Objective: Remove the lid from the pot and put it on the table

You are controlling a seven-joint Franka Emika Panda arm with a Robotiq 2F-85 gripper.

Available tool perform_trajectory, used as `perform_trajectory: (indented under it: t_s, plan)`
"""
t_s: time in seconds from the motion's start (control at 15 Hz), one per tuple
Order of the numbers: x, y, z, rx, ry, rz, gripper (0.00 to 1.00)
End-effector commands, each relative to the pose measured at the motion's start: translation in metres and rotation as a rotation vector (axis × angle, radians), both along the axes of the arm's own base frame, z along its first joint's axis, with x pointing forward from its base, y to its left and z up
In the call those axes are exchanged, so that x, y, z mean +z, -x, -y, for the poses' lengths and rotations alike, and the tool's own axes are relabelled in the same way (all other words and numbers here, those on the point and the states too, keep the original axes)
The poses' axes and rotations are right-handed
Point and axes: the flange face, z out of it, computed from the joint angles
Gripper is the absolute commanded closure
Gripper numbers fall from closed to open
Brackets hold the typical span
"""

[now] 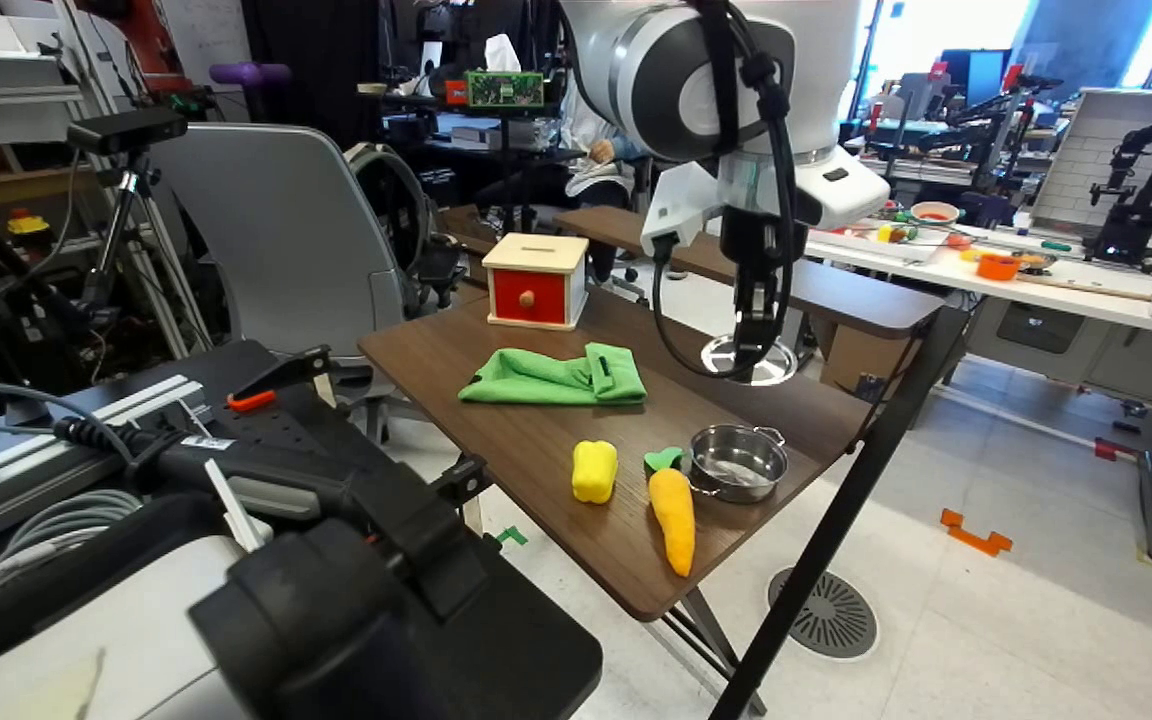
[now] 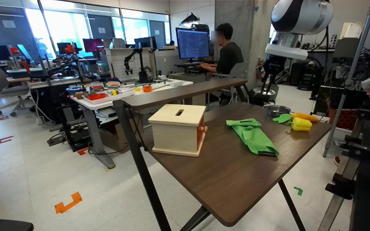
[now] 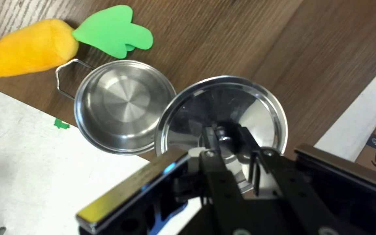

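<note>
The lid is a silvery disc with a dark centre knob. My gripper is shut on this knob in the wrist view. The lid hangs in the air, seen also in both exterior views, with the gripper above it. The uncovered pot stands upright on the brown table, its inside bare. In the wrist view the lid's rim overlaps the pot's edge. The pot shows in both exterior views, lower than the lid.
An orange toy carrot with green leaves lies against the pot. A yellow toy pepper and a green cloth lie on the table. A wooden box with a red drawer stands at one end. A raised brown shelf runs along one side.
</note>
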Motion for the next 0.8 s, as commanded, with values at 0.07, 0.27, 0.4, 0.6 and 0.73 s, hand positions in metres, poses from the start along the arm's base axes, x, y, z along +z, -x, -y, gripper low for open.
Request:
perform_trajectory:
  t_s: [0.07,0.27,0.4,0.6,0.73]
  plan:
    - [0.0,-0.03,-0.016,0.042,-0.051,-0.002,0.95]
    - [-0.024,-0.045,-0.024,0.055,-0.076,-0.027,0.95]
    - [-0.045,-0.051,-0.028,0.064,-0.088,-0.046,0.95]
    - [-0.079,-0.055,-0.037,0.085,-0.09,-0.087,0.95]
    - [-0.097,-0.058,-0.042,0.095,-0.091,-0.106,0.95]
